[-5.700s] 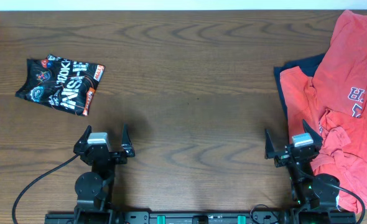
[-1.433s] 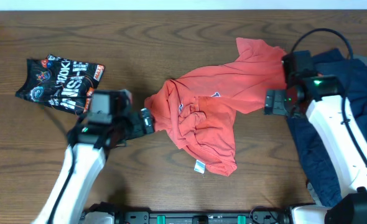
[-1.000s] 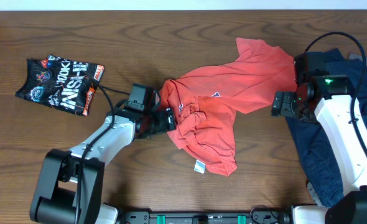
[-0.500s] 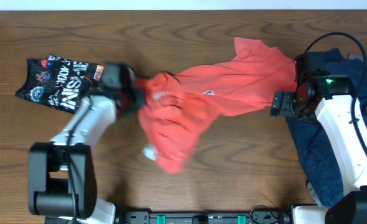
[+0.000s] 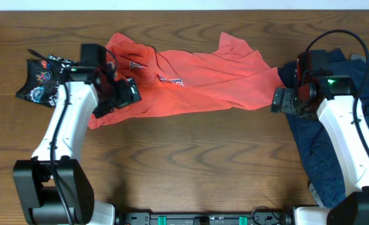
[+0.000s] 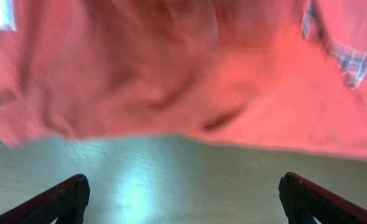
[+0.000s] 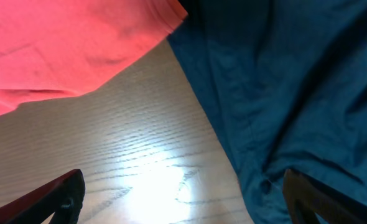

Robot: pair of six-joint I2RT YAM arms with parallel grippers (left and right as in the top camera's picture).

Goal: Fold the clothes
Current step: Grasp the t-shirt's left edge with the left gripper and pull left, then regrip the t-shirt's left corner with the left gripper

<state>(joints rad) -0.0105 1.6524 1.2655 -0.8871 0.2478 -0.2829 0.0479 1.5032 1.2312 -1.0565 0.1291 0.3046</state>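
The coral-red T-shirt [image 5: 197, 78] lies stretched across the back middle of the table, lettering partly showing near its left end. It fills the top of the left wrist view [image 6: 171, 68] and the top left of the right wrist view [image 7: 65, 50]. My left gripper [image 5: 123, 97] is open and empty at the shirt's left front edge [image 6: 182, 199]. My right gripper [image 5: 279, 100] is open and empty by the shirt's right end [image 7: 182, 199]. The dark navy garment [image 5: 334, 119] lies at the right under my right arm, also in the right wrist view [image 7: 295, 87]. The small black printed garment [image 5: 40, 84] is at the left.
The wooden table [image 5: 191, 169] extends in front of the shirt. The far table edge [image 5: 172, 9] runs along the top. My left arm [image 5: 62, 137] crosses the left side.
The left arm has swung back and left, spreading the red shirt out across the table, and now its gripper is open off the cloth. The right arm moved back, then stayed almost still.
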